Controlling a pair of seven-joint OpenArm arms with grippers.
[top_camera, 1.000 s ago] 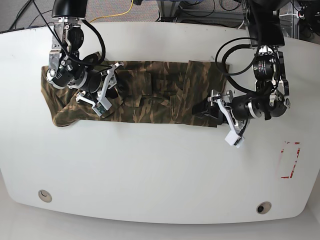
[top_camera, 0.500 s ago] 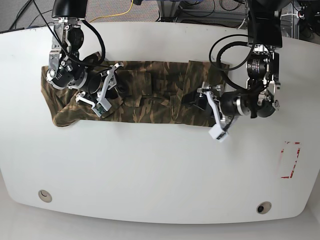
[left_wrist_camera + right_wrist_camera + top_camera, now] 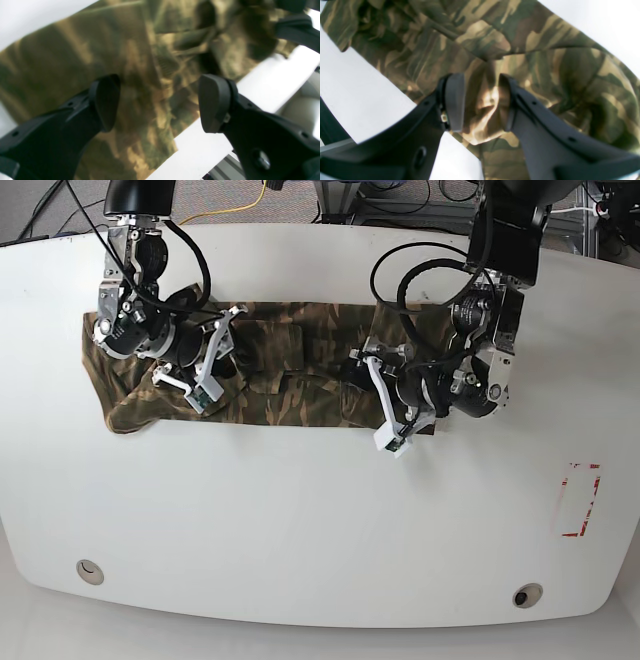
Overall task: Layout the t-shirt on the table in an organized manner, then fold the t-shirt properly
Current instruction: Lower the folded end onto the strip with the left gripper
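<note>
The camouflage t-shirt [image 3: 300, 370] lies as a long rumpled band across the far half of the white table [image 3: 320, 520]. My right gripper [image 3: 225, 360] sits on the shirt's left part in the base view. In the right wrist view this right gripper [image 3: 480, 102] is partly open over a raised fold of the t-shirt [image 3: 482, 105]. My left gripper [image 3: 358, 385] hovers over the shirt's right part. The left wrist view shows that left gripper [image 3: 160, 102] open wide, with the t-shirt [image 3: 140, 75] below its fingers and the shirt's edge beside bare table [image 3: 205, 150].
A red-marked rectangle [image 3: 578, 500] is at the table's right. Two round grommet holes [image 3: 90, 570] [image 3: 527, 594] sit near the front edge. Cables and equipment stand beyond the far edge.
My left arm has swung left in the base view, from the shirt's right end to over its right-middle part. The right arm has stayed put.
</note>
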